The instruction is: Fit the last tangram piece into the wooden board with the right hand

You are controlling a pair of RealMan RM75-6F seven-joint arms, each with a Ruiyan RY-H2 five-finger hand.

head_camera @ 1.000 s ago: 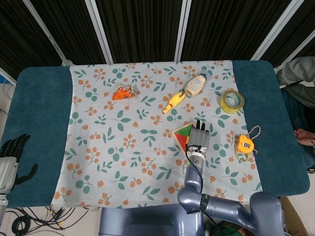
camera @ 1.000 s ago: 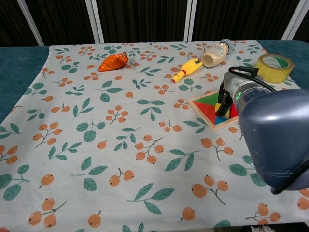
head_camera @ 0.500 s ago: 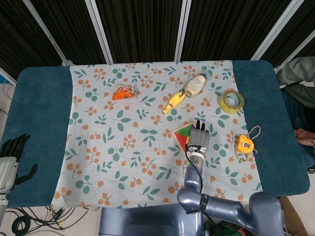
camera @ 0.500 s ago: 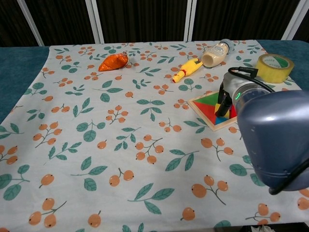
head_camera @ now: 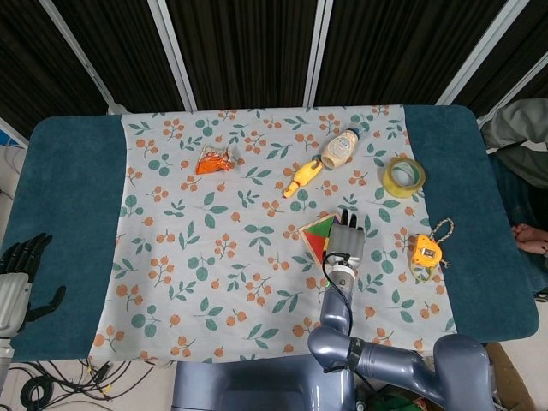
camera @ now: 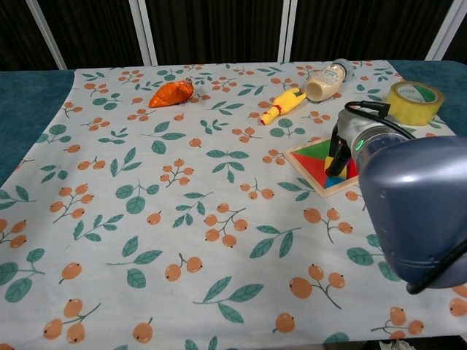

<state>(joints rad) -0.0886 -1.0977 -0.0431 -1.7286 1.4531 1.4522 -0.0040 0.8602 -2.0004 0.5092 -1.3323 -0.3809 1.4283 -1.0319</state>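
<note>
The wooden tangram board lies right of the cloth's middle, and its red, green and blue pieces show. My right hand lies over the board's right half, fingers pointing away from me. In the chest view its dark fingers reach down onto the board beside a small yellow piece. My bulky right forearm hides the board's right side. I cannot see whether the fingers hold that piece. My left hand hovers over the table's far left edge, fingers spread, holding nothing.
An orange packet, a yellow toy and a cream squeeze bottle lie across the back of the cloth. A tape roll and a yellow tape measure sit right of the board. A person is at the right edge.
</note>
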